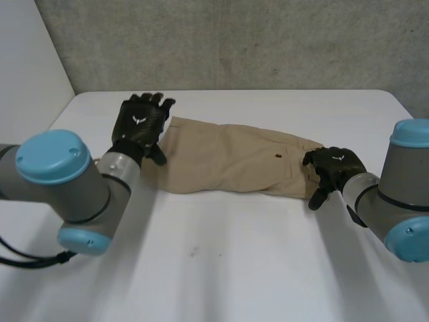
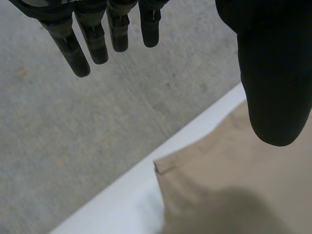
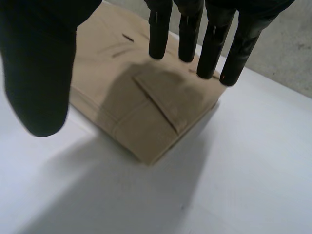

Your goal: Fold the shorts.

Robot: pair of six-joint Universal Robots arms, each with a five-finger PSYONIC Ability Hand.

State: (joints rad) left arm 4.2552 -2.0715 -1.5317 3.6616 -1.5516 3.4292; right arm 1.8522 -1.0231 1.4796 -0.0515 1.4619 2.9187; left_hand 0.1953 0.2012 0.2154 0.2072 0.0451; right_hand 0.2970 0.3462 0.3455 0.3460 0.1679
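Left arm (image 1: 64,184): I see it come in from the near left of the table, the wrist angled toward the far side.
Left hand (image 1: 139,126): Open. In its own wrist view the fingers (image 2: 92,46) are straight and spread and the thumb (image 2: 275,78) is held apart from them. Nothing is gripped. In the head view the hand sits over the left end of the cloth.
Shorts (image 1: 234,161): Tan, lying flat as one long band across the middle of the white table (image 1: 221,268), running from the left hand to the right hand. A squared corner (image 2: 158,168) lies near the table's far edge, below the left hand's fingertips.
Pocket flap (image 3: 163,100): On the right end of the shorts, under the palm of the right hand.
Right hand (image 1: 333,166): Open, holding nothing. In its wrist view the fingers (image 3: 212,53) reach straight over the shorts' right end and the thumb (image 3: 39,73) hangs over the near edge. I cannot tell whether the fingertips touch the cloth.
Right arm (image 1: 402,201): It enters from the near right.
Wall (image 1: 234,40): Grey, behind the table.
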